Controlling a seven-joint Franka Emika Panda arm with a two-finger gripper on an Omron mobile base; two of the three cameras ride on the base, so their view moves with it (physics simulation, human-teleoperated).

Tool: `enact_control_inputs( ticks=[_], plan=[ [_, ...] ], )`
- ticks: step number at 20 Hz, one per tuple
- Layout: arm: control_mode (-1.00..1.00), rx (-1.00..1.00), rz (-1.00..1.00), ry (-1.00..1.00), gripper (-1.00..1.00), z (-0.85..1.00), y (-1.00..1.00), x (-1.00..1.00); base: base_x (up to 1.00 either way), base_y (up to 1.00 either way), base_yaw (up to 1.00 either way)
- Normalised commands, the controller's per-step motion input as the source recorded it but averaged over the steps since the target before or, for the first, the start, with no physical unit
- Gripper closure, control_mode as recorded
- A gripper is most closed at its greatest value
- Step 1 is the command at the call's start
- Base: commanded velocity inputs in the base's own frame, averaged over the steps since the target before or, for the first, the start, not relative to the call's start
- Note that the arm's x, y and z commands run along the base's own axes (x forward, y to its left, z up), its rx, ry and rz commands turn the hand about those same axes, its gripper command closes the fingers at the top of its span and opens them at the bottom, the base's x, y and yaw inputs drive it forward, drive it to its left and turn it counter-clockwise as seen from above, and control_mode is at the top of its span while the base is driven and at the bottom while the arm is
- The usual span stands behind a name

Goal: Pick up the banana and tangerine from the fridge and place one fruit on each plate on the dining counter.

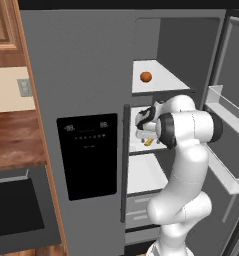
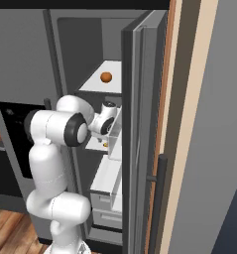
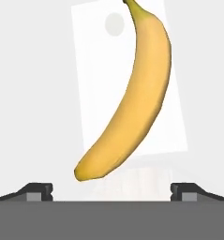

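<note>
The grey fridge (image 1: 81, 75) stands with its right door swung open. On the upper white shelf rests the tangerine (image 1: 146, 76) (image 2: 106, 77), a small orange ball. The banana (image 3: 132, 98) lies on the middle shelf, yellow and curved, its near end between and just beyond my fingertips. A sliver of the banana (image 1: 148, 142) peeks out under the hand. My gripper (image 3: 111, 190) (image 1: 143, 134) is inside the fridge above that shelf, open, its fingers wide apart with nothing held. The plates and the dining counter are out of view.
The open fridge door (image 2: 140, 124) stands close on the arm's right, its bins (image 1: 226, 107) jutting inward. Drawers (image 1: 141, 210) fill the fridge's bottom. A black oven (image 1: 11, 210) and a wood worktop (image 1: 16, 140) lie left of the fridge.
</note>
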Motion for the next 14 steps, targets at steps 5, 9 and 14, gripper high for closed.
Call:
enact_control_inputs(
  ticks=[5, 9, 14],
  plan=[
    [-1.0, 0.0, 0.0, 0.0, -1.0, -0.19, -0.05, 0.22, 0.0, 0.0, 0.0],
    [-1.0, 0.0, -0.01, 0.01, -1.0, -0.2, -0.07, 0.25, 0.0, 0.0, 0.0],
    [-1.0, 0.0, -0.01, 0.0, -1.0, -0.18, -0.05, 0.27, 0.0, 0.0, 0.0]
  ],
)
